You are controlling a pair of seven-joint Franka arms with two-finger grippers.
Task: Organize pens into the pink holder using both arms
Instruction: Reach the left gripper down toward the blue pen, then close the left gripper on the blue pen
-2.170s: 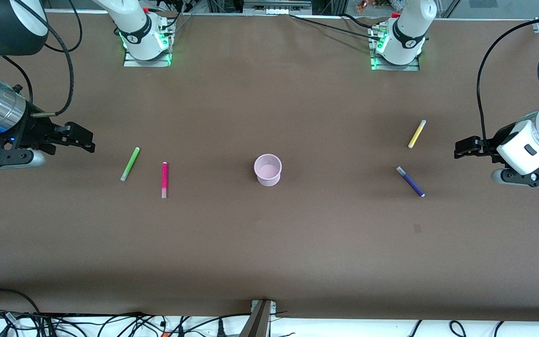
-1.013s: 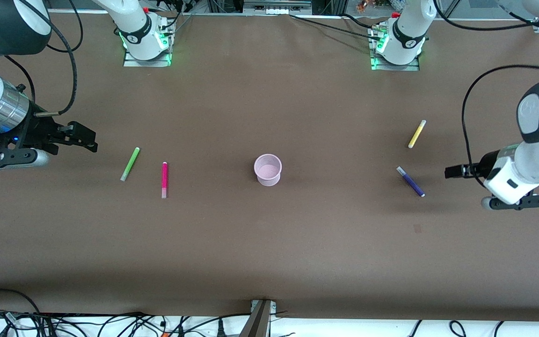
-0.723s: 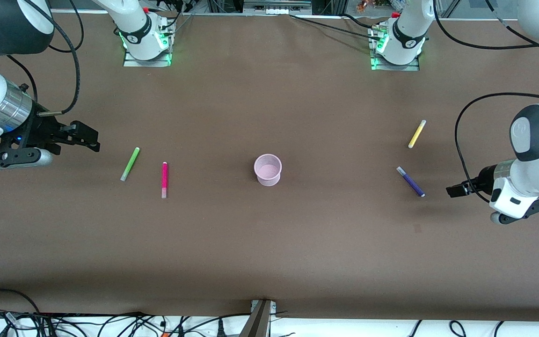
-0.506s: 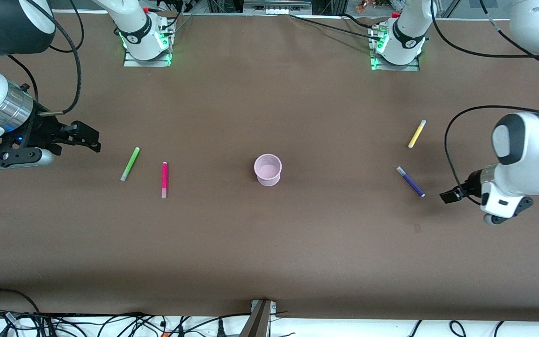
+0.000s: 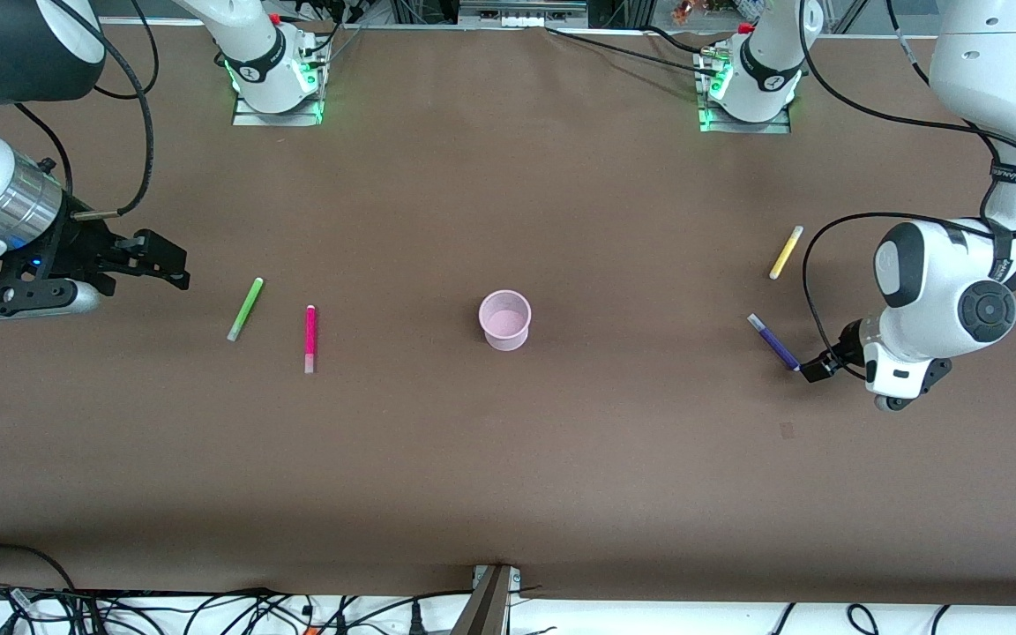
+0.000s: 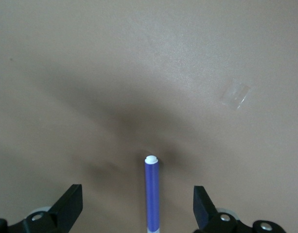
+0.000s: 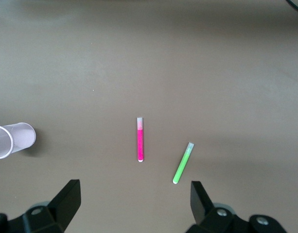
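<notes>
None of the four pens is in the pink cup (image 5: 504,319) yet, so the job looks to be at its first pickup. The left gripper (image 5: 812,368) is low over the counter (image 5: 508,459) just beside the near tip of the purple pen (image 5: 773,342), its fingers (image 6: 69,206) spread wide with nothing between them; in the left wrist view the pen lies centred in the gap, its pale cap pointing toward the wrist. That pen's long axis runs diagonally, one end nearer the camera and toward the left arm's end of the counter, the other farther and toward the cup. The next move probably calls for sliding farther along the barrel, settling down and closing across it. The yellow pen (image 5: 785,252) lies near it, farther from the camera, also slanted. At the right arm's end, the right gripper (image 5: 160,262) waits in the air with its fingers released and empty, near the green pen (image 5: 245,309), which slants, and the pink pen (image 5: 310,339), which points almost straight toward the camera. The cup stands upright between the two pairs.
</notes>
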